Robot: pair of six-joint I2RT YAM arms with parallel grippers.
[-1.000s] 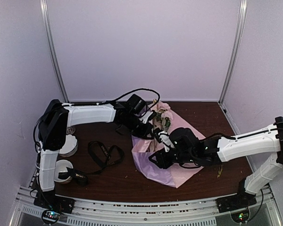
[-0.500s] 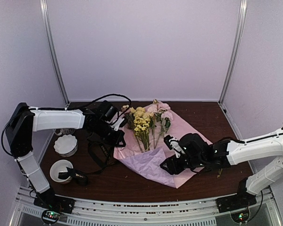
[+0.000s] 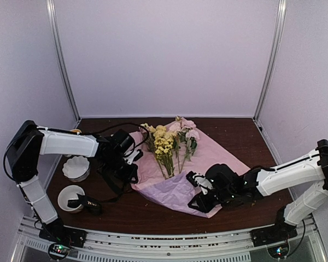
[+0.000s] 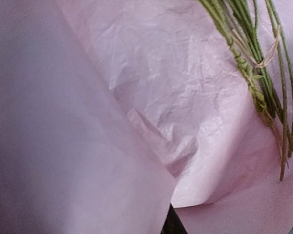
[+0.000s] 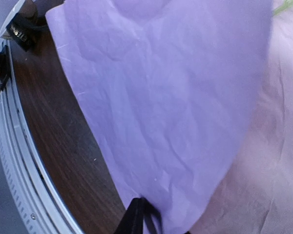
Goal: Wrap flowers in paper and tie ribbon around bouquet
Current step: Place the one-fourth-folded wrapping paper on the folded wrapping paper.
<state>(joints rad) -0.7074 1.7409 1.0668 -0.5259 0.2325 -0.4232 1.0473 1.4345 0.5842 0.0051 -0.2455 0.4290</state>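
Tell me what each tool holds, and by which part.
Cannot be told for sure. The left tool is at the paper's left edge, the right tool at its near folded edge; neither wrist view shows a closed grip.

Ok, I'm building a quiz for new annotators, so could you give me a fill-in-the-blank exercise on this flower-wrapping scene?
1. The flowers lie on top of the ____.
2. Their stems are ____ in colour.
3. The ribbon lies on the ____ side of the table.
4. The bowl farther from the arms' bases is ____ in colour.
Missing words: paper; green; left; white.
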